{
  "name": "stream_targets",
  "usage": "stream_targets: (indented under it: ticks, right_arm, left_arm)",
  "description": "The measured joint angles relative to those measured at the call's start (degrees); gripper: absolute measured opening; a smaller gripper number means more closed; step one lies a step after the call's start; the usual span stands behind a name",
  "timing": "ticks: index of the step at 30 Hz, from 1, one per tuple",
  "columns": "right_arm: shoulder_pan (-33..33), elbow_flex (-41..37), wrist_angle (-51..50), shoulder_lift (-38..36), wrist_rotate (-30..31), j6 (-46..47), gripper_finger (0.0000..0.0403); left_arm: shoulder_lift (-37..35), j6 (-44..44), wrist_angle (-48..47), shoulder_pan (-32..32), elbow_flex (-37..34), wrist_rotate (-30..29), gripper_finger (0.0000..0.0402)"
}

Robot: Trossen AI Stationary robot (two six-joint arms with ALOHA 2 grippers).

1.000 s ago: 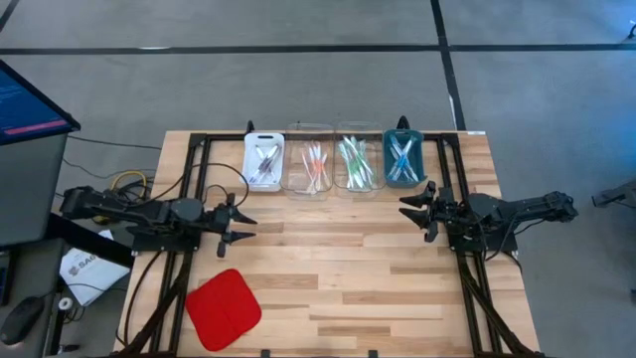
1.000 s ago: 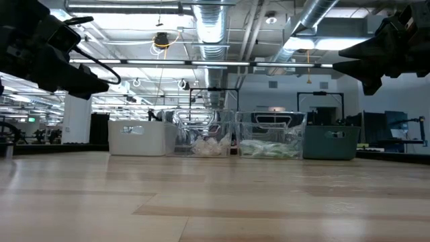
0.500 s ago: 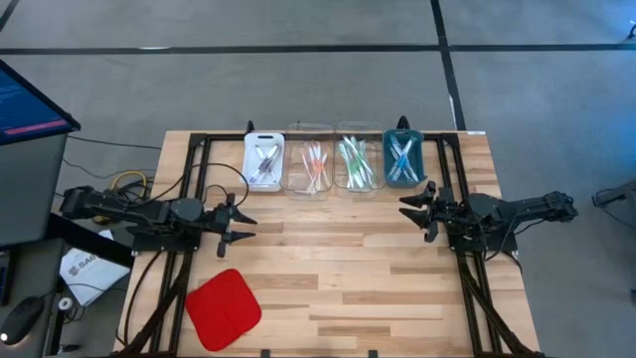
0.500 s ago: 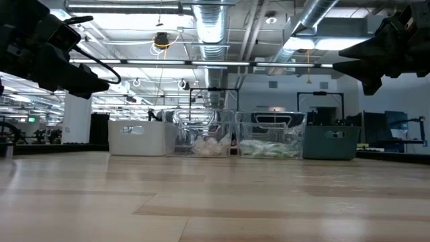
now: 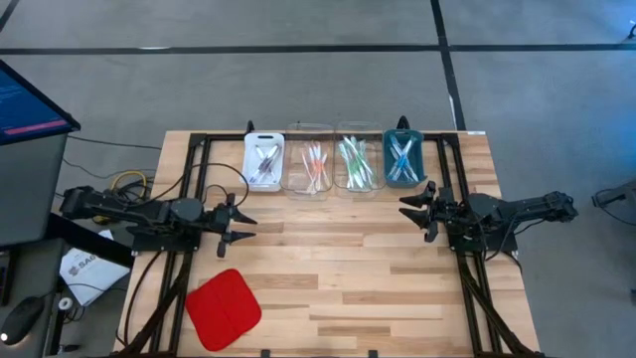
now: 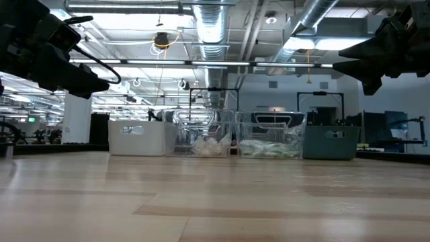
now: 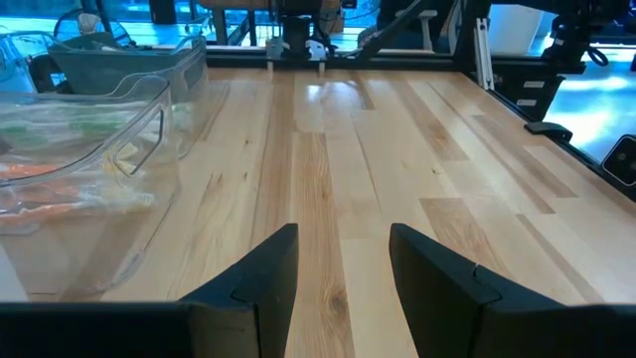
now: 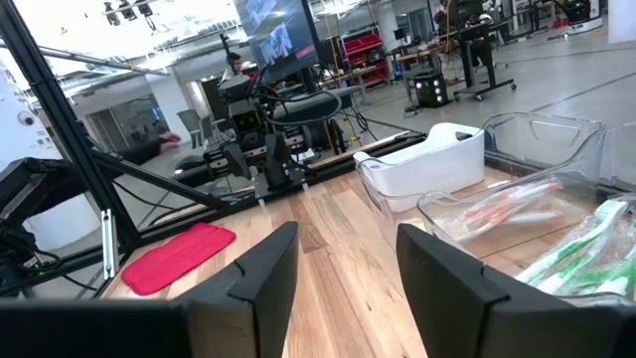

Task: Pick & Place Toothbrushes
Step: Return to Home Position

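Observation:
The toothbrushes lie sorted in four small trays in a row at the table's far edge: grey-purple ones in the white tray (image 5: 264, 160), orange ones (image 5: 312, 166) and green ones (image 5: 355, 164) in two clear trays, blue ones in the dark teal tray (image 5: 402, 159). My left gripper (image 5: 241, 227) stands open above the table's left side, its fingers level and pointing toward the right, with nothing between them (image 7: 340, 273). My right gripper (image 5: 409, 211) stands open above the right side, facing left, with nothing between its fingers (image 8: 346, 270).
A red square pad (image 5: 224, 308) lies near the table's front left. The bare wooden tabletop (image 5: 338, 259) stretches between the two arms. A black frame runs along both table sides. A monitor (image 5: 30, 104) stands off the table to the left.

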Motion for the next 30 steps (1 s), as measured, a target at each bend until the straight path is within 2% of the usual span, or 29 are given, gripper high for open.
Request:
stream_targets:
  ticks: [30]
  right_arm:
    - [0.0, 0.0, 0.0, 0.0, 0.0, 0.0, 0.0169]
  left_arm:
    - [0.0, 0.0, 1.1, 0.0, 0.0, 0.0, 0.0153]
